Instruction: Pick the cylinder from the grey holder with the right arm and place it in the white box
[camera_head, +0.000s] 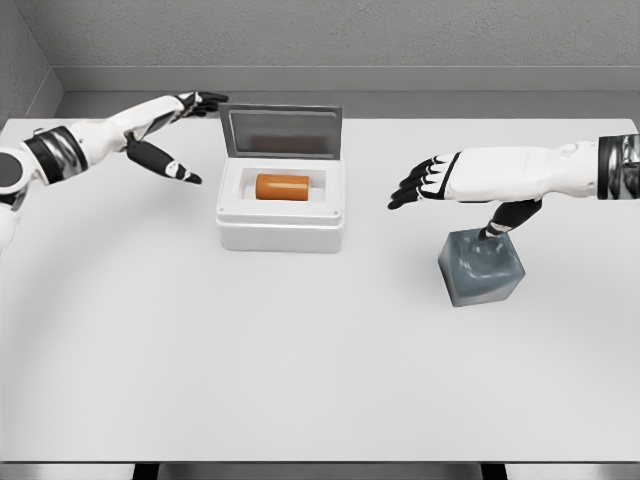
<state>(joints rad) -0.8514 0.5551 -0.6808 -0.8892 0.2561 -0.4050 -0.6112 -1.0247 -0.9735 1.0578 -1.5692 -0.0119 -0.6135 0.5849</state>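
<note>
An orange cylinder (283, 186) lies on its side inside the white box (281, 233), whose grey lid (281, 131) stands raised at the back. To the right stands the grey holder (481, 268), with nothing in it. My right hand (420, 185) hovers between the box and the holder, above table level, fingers spread and holding nothing; its thumb hangs down over the holder's top. My left hand (190, 135) is held out left of the box's lid, fingers extended and holding nothing.
The white table (300, 380) runs wide in front of the box and holder. A grey wall runs along the table's far edge.
</note>
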